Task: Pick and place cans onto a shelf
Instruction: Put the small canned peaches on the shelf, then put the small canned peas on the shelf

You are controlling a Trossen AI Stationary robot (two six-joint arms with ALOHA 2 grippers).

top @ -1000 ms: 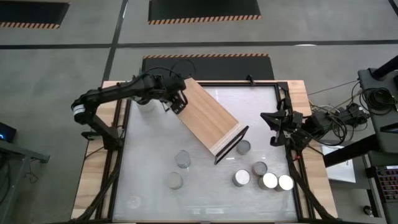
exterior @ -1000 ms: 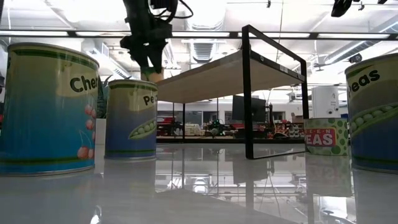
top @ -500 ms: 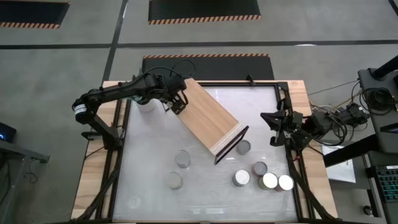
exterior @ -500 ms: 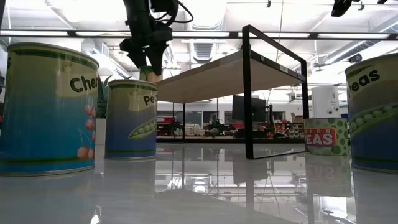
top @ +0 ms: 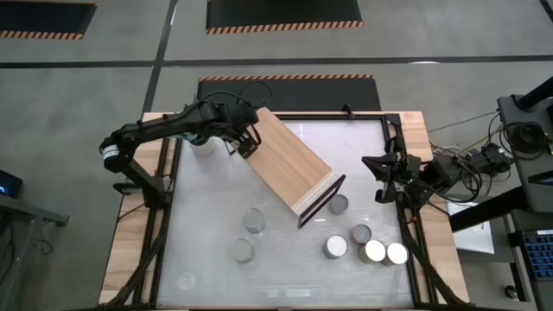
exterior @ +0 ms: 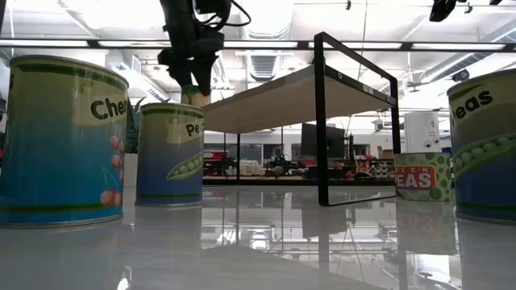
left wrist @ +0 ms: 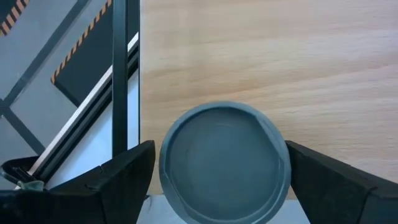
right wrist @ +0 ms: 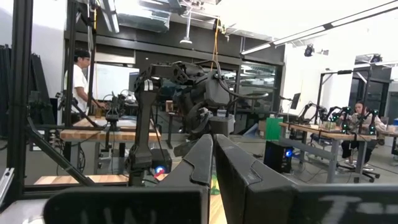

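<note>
We see the shelf, a light-wood board with black wire end frames, lying diagonally across the table; one grey-topped can sits at its far-left end, two cans stand left of its near end, five more cluster to the right
</note>
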